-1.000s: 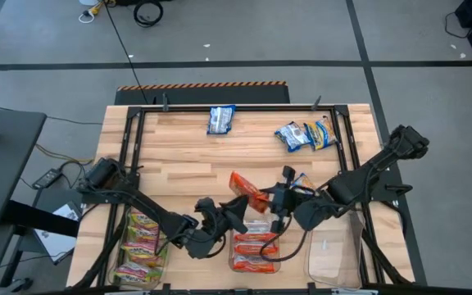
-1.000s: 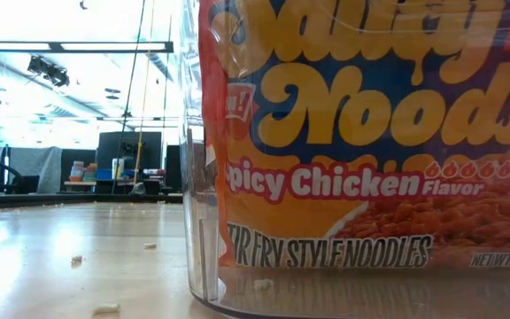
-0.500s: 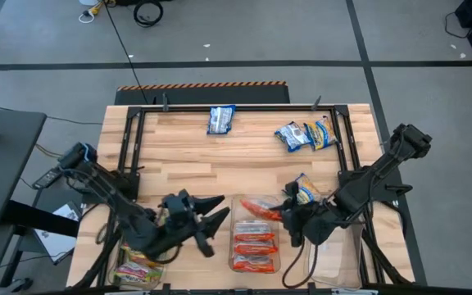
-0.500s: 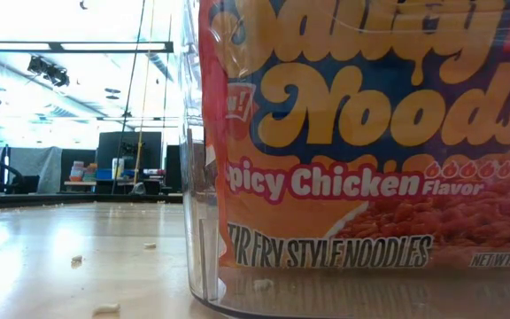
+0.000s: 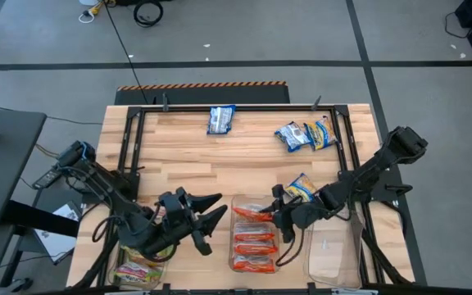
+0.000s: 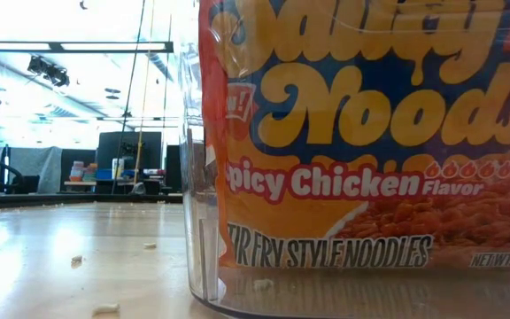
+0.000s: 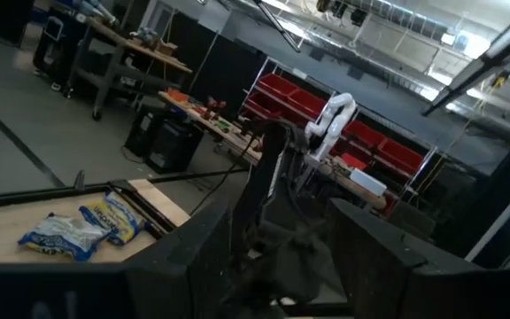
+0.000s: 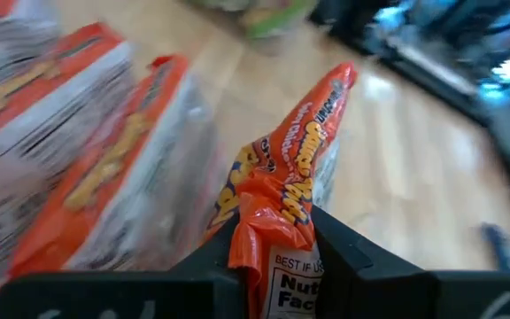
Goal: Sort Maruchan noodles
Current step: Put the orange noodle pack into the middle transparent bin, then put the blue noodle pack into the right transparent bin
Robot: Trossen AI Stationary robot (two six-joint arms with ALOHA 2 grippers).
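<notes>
Orange-red packet [image 8: 283,199] is now clenched in the right pincer [image 5: 279,215] over the middle bin [image 5: 234,233]; a second ago the left pincer [image 5: 207,215] held it, now it's released, backed off beside the bin; handover done, drop comes next.

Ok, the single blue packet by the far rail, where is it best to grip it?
Probably from straight above, pinching its middle across the two side edges: the blue packet lies flat, alone, and the rail sits close behind its far edge. The open left gripper is free.
</notes>
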